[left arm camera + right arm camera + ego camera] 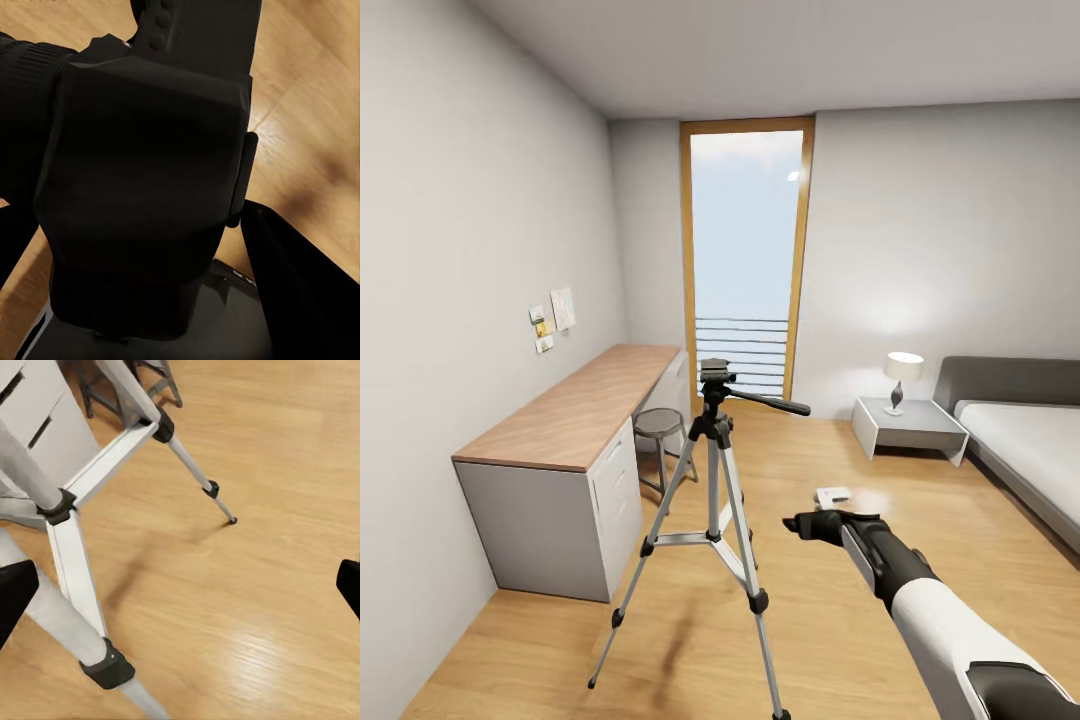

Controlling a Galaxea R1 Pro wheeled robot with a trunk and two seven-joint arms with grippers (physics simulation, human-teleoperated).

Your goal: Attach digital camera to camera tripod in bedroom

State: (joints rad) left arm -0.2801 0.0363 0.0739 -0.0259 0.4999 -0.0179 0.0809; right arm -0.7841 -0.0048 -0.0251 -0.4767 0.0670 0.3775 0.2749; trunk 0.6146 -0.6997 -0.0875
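The camera tripod (714, 470) stands on the wood floor in the middle of the bedroom, its silver legs spread and its black head (714, 376) bare, the pan handle (772, 403) pointing right. My right gripper (806, 524) hangs open just right of the legs at about mid height; in the right wrist view its fingertips (15, 598) frame a tripod leg (71, 562). In the left wrist view the digital camera (142, 187), a black chunky body, sits between the fingers of my left gripper (150, 300), which is shut on it.
A wood-topped desk (575, 415) runs along the left wall with a round stool (660, 425) beside it. At the right are a nightstand (910, 425) with a lamp (902, 378) and a grey bed (1025, 440). A small white thing (832, 494) lies on the floor.
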